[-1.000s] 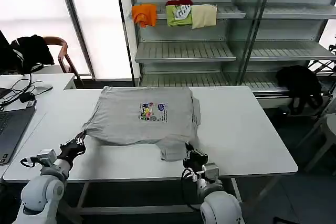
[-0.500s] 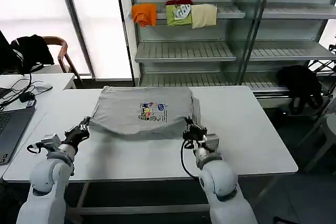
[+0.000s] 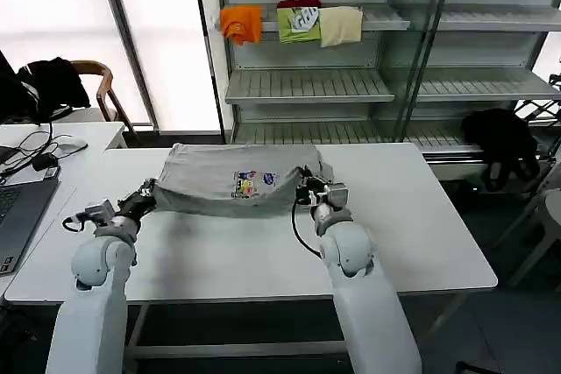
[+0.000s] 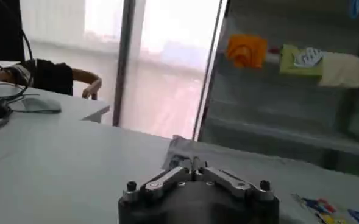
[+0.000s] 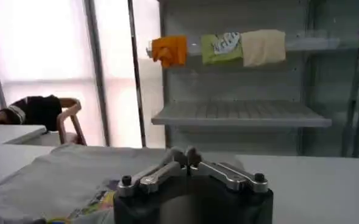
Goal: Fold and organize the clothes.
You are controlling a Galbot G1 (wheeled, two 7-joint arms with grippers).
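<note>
A white table [image 3: 412, 216] stands before grey shelving [image 3: 368, 85]. Across its far half lies the grey T-shirt [image 3: 230, 183], its near side now carried up over the body, where a second ago it hung toward the front edge. The left gripper [image 3: 143, 198] pinches a hem corner and the right gripper the sleeve end, so the side fold looks nearly laid.

we note a light grey t-shirt [image 3: 230, 183] with a multicoloured chest print [image 3: 254, 184]; the table [image 3: 421, 225] is white.
</note>
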